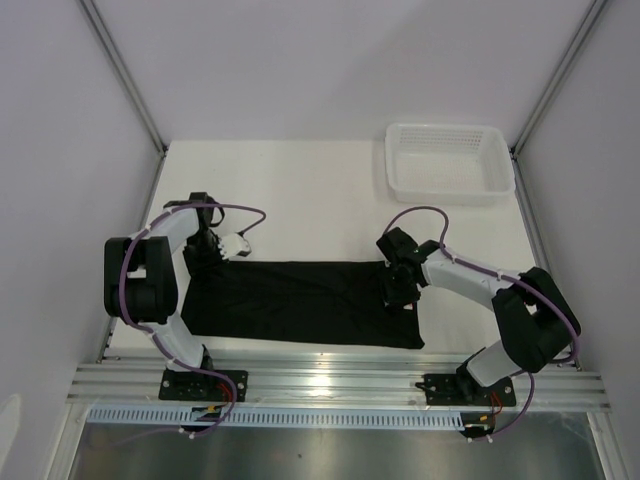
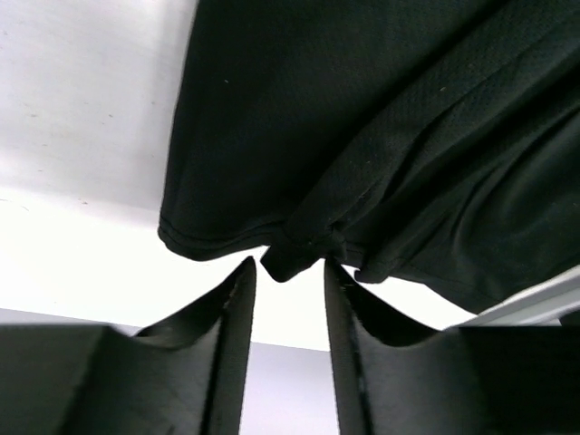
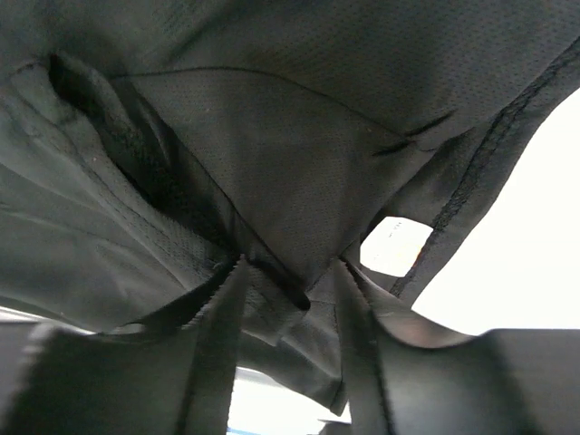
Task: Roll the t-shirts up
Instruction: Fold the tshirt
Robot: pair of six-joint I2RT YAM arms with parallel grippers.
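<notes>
Black t-shirt (image 3: 290,136) folds, light label (image 3: 394,245), end effector (image 3: 290,263) jaws parted around fabric

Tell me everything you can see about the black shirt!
The shirt is black, thin, finely dotted cloth with stitched hems. It lies folded into a long flat band across the white table. The left tool and right tool stand at its ends, each open with a fold of cloth in the gap.

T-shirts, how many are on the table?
1. The black t-shirt lies folded in a long band across the near side of the table. None shows in the white basket at the far right corner.
</notes>
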